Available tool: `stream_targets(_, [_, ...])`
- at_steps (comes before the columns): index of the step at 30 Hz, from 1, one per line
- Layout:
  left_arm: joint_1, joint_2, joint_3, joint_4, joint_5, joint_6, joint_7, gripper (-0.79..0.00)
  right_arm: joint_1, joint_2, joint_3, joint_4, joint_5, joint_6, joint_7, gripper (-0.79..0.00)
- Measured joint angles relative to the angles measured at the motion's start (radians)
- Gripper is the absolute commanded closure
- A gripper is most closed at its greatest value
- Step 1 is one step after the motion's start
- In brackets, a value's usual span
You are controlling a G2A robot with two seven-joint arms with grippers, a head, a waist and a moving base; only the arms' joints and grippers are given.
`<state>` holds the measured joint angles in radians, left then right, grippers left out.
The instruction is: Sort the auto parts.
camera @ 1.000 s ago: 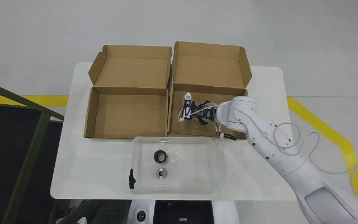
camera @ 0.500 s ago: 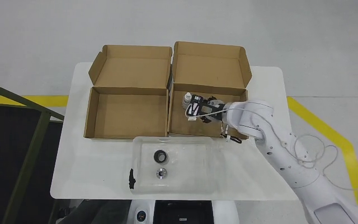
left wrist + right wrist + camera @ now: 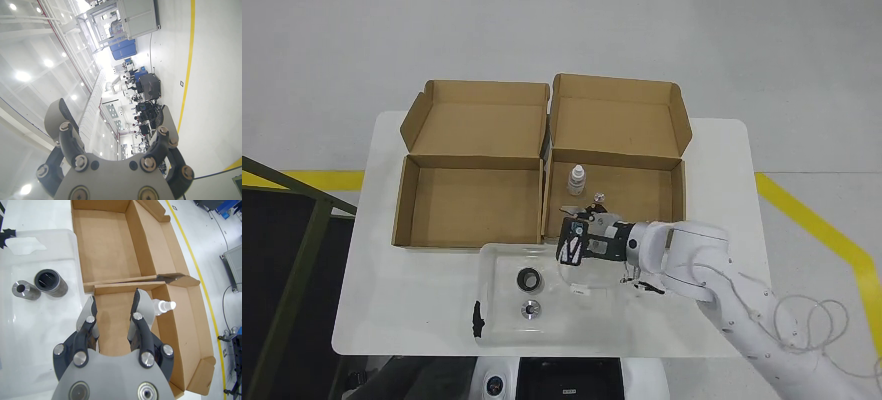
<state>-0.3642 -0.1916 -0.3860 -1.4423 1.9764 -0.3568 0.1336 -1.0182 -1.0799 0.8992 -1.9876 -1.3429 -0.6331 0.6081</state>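
Observation:
Two metal parts stand in the clear plastic tray (image 3: 607, 330): a dark-cored bushing (image 3: 530, 279) (image 3: 50, 283) and a smaller steel sleeve (image 3: 531, 309) (image 3: 25, 290). A small white spray bottle (image 3: 577, 180) (image 3: 164, 307) stands in the right cardboard box (image 3: 667, 200). My right gripper (image 3: 569, 245) (image 3: 114, 301) is open and empty, over the box's near wall at the tray's far edge. My left gripper (image 3: 113, 111) is open, holds nothing, and points slightly upward across a hall.
An empty left cardboard box (image 3: 470, 205) sits beside the right one, both with lids folded back. A black tab (image 3: 478, 321) sticks on the tray's near left corner. White table (image 3: 392, 300) surrounds them.
My right gripper let go of the white bottle, which now stands in the right box. The arm then pulled back toward the tray.

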Motion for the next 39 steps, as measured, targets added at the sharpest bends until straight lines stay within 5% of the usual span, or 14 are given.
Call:
stream_targets(30, [0.000,0.000,0.000,0.000,0.000,0.000,0.000,-0.785,-0.005,-0.068,-0.234,0.116,-0.066,0.001,-0.138,-0.391])
stream_targets(39, [0.000,0.000,0.000,0.000,0.000,0.000,0.000,-0.785,-0.007,-0.077,-0.240,0.156,-0.075,-0.001,-0.132,-0.520])
